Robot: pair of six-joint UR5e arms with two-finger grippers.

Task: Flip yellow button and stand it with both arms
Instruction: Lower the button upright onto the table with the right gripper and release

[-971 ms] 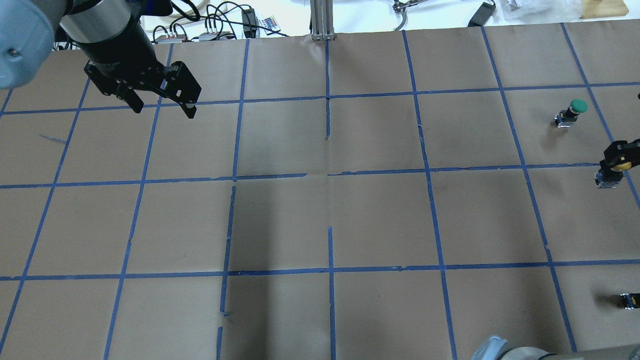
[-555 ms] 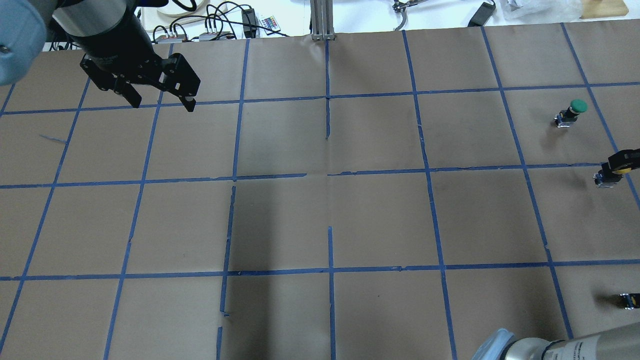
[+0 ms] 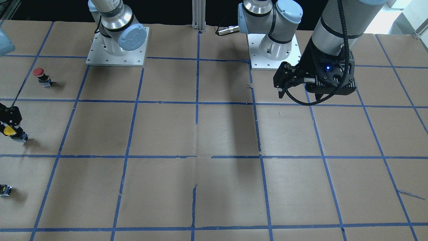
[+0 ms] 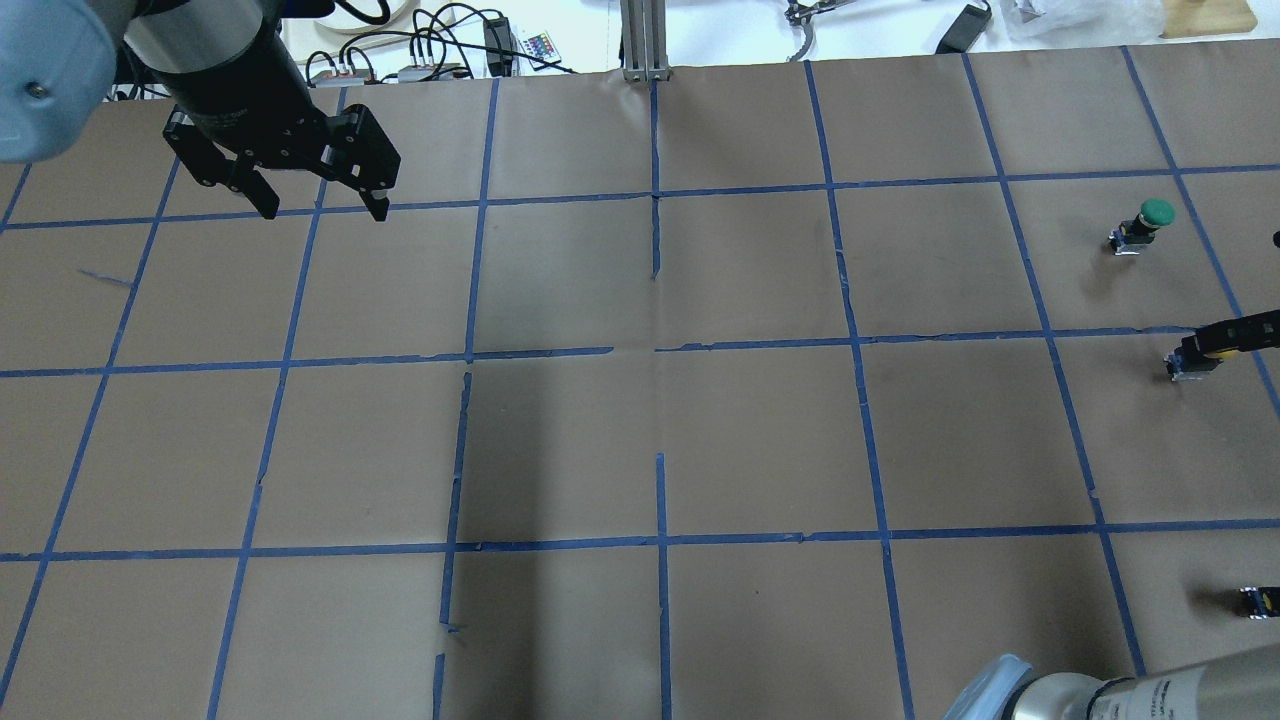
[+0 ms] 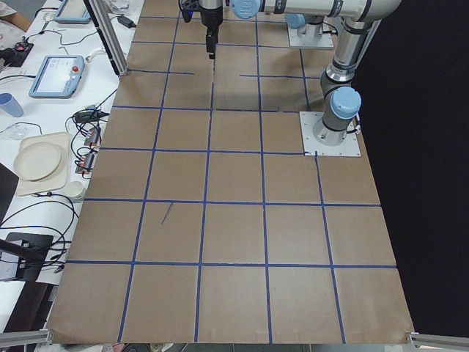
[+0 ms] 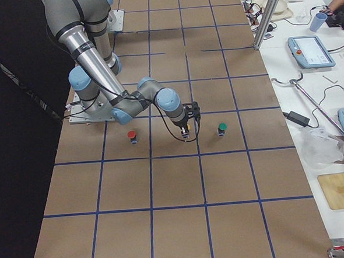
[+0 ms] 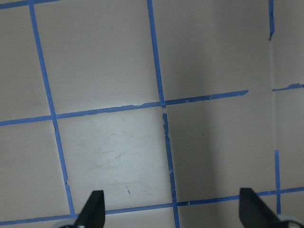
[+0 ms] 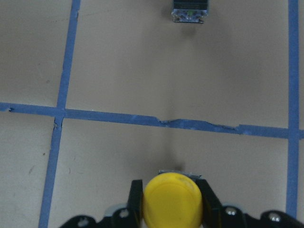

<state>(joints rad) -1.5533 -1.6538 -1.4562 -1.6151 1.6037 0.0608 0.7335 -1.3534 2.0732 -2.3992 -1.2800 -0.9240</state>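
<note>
The yellow button [image 8: 172, 205] has a round yellow cap on a dark boxy body. My right gripper [image 8: 171, 199] is shut on it, a finger on each side of the cap. It sits at the table's right edge in the overhead view [image 4: 1190, 360], held low over the paper. I cannot tell whether its base touches. It also shows at the left edge of the front view [image 3: 10, 131]. My left gripper [image 4: 320, 208] is open and empty, high over the far left squares. Its fingertips [image 7: 95, 209] frame bare paper.
A green-capped button [image 4: 1145, 222] stands beyond the yellow one. A red-capped button [image 3: 40, 75] stands nearer the robot's base. Its small dark body shows at the right edge. Blue tape lines grid the brown paper [image 4: 660, 440].
My right gripper has come down a little with the yellow button in it. My left gripper has moved slightly toward the far edge and stays open.
</note>
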